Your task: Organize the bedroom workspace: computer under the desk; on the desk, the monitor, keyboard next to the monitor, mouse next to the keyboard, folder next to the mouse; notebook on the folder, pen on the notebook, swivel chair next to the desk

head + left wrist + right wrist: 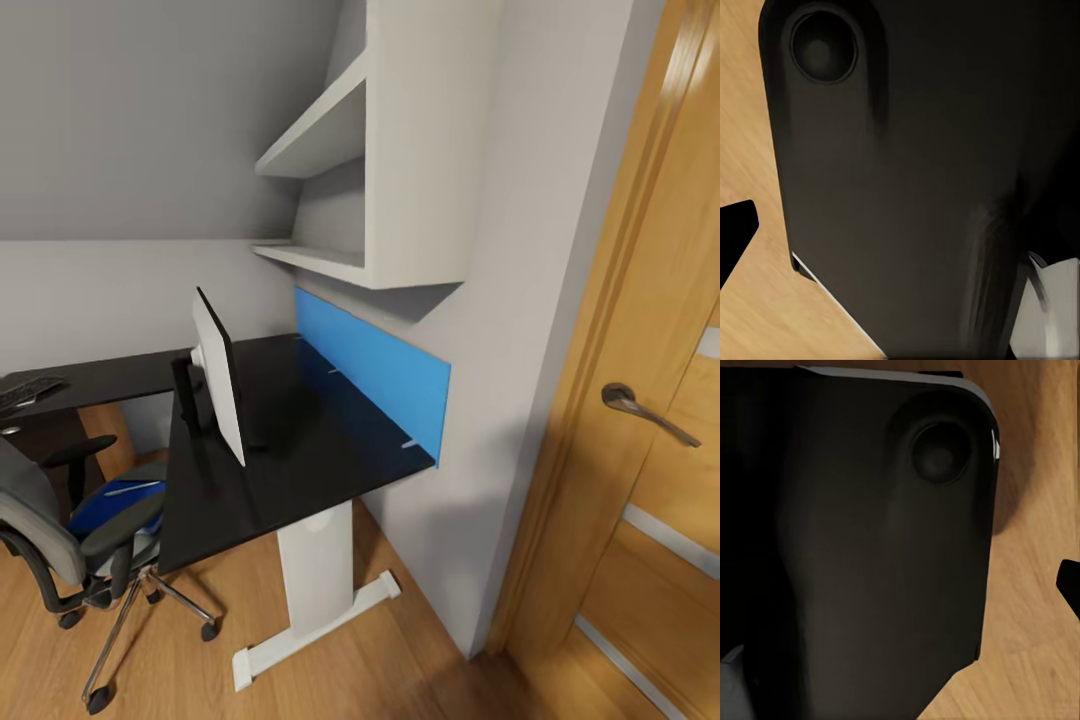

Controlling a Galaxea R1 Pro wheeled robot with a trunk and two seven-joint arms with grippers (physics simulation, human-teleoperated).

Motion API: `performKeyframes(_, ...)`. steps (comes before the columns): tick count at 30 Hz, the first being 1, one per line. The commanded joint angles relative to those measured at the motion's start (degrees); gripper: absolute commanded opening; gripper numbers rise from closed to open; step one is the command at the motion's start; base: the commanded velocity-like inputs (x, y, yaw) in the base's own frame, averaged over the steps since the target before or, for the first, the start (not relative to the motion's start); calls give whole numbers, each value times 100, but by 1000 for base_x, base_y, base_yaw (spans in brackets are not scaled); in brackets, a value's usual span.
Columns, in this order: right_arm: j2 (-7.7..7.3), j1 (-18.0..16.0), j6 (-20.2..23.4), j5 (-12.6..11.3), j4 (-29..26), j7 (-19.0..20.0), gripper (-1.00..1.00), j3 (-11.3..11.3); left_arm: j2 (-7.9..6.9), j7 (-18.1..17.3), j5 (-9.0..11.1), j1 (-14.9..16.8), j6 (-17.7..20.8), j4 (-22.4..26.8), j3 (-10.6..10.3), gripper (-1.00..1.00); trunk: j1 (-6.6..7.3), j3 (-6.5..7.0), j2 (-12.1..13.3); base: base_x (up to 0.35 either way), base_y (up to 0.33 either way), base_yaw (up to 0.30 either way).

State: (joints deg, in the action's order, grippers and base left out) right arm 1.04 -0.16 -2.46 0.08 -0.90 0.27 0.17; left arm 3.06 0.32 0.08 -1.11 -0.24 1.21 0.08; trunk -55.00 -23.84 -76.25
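1. Bright-blue folder [108,503] lies flat on the seat of the swivel chair [60,535], between the armrests. A thin white strip sits on top of it, poss. the pen; can't confirm. Notebook I can't pick out.
2. Grippers: each wrist cam is mostly blocked by a dark rounded robot part w/ wood floor [750,150] behind it. A black tip pokes in at the frame edge in each, but I can't tell if either hand is spread or pressed together. Nothing seems to be held, though that's a guess.
3. So rel. to my hands, all task items are well away, up ahead on the left-arm side. Arms look tucked low by the body.
4. Monitor [222,376] stands upright on the desk [300,450] on its black stand, seen edge-on. Keyboard [25,392] is on the far wing of the desk, well apart from the monitor.
5. Handling, my read: folder is thin, light, prob. slick and a bit floppy. It lies flush on soft upholstery, so hard to get a finger under.
6. Best hold, I'd say: pinch the edge nearest the seat front, where it can overhang, then lift level so anything on top doesn't slide off.
7. Chair is on castors, so it may roll if I push down.
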Motion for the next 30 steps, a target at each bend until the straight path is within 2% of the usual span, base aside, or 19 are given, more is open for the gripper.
performKeyframes(1,0,-2,-51,0,2,2,100,-1,1,3,1,-3,-2,10,1,100,23,14,39,0,0,0)
performKeyframes(17,-12,-2,-329,-9,7,10,100,2,2,0,1,-3,0,12,1,100,374,301,681,0,0,0)
performKeyframes(18,-13,-2,-1198,-7,30,4,100,-5,9,-1,1,-3,-2,20,-4,100,396,319,721,0,0,0)
performKeyframes(20,-9,-2,-1499,-9,39,1,100,-6,14,-2,1,-3,-2,26,-9,100,440,355,801,0,0,0)
performKeyframes(23,-2,-2,-2313,-13,37,-8,100,-10,63,-4,1,-3,-2,283,-17,100,506,409,921,0,0,8)
performKeyframes(26,0,-2,-2720,-14,4,-14,100,-15,90,-5,1,-3,0,670,-18,100,572,463,1042,0,0,98)
performKeyframes(28,1,-2,-2832,-14,-53,-15,100,-19,90,-5,1,-3,-1,837,-18,100,616,499,1122,0,0,186)
performKeyframes(30,6,-2,-2950,-11,-370,-22,100,-23,85,-5,1,-3,-3,1169,-17,100,660,535,1202,0,0,238)
